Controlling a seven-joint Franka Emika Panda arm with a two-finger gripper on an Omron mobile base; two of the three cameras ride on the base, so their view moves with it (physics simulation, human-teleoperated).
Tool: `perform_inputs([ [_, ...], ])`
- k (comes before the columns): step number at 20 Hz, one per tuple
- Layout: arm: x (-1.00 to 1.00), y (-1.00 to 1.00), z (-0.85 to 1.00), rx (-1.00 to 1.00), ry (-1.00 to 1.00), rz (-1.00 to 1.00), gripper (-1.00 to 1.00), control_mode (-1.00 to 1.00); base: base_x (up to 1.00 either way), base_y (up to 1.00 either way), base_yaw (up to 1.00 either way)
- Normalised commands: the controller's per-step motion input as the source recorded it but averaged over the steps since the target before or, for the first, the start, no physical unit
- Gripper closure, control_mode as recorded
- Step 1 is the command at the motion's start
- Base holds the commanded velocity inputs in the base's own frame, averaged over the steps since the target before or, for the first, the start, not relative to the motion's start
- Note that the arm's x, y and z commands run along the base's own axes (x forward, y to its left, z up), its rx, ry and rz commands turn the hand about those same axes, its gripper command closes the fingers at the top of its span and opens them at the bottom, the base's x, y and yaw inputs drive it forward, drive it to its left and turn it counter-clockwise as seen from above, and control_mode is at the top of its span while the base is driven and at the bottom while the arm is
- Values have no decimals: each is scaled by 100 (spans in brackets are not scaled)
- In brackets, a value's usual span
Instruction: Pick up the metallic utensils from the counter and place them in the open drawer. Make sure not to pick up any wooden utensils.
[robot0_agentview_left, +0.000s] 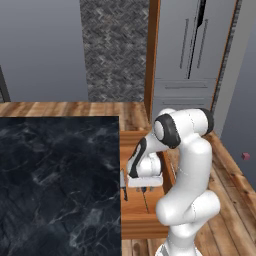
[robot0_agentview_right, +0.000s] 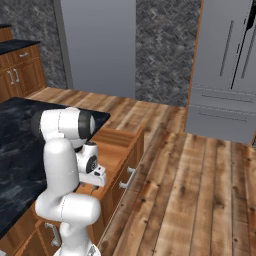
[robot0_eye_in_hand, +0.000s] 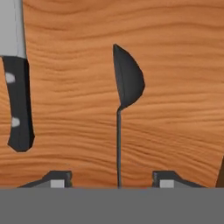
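Note:
My gripper (robot0_eye_in_hand: 112, 179) hangs low inside the open drawer (robot0_agentview_left: 145, 222), its fingers (robot0_eye_in_hand: 57, 178) spread wide apart. The slim grey metal spoon (robot0_eye_in_hand: 127, 81) lies flat on the drawer's wooden floor, and its thin handle runs down between the fingers without touching either. The knife (robot0_eye_in_hand: 17, 105), silver blade and dark riveted handle, lies on the drawer floor to the left of the spoon. From the left base view the hand (robot0_agentview_left: 143, 186) sits over the drawer beside the black marble counter (robot0_agentview_left: 60, 185), with the spoon below it. The wooden utensils are out of view.
The drawer (robot0_agentview_right: 116, 145) sticks out from the counter's (robot0_agentview_right: 17, 140) end over the plank floor. A grey fridge (robot0_agentview_left: 192, 60) stands beyond it. Brown wall cabinets (robot0_agentview_right: 20, 75) stand at the far left. A small reddish thing (robot0_agentview_left: 245, 156) lies on the floor to the right.

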Motion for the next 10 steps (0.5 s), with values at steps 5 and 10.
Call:
perform_inputs([
  [5,0,-3,61,0,1,1,-100,-100,0,0,0],
  [10,0,0,93,0,0,0,-100,-100,0,0,0],
])
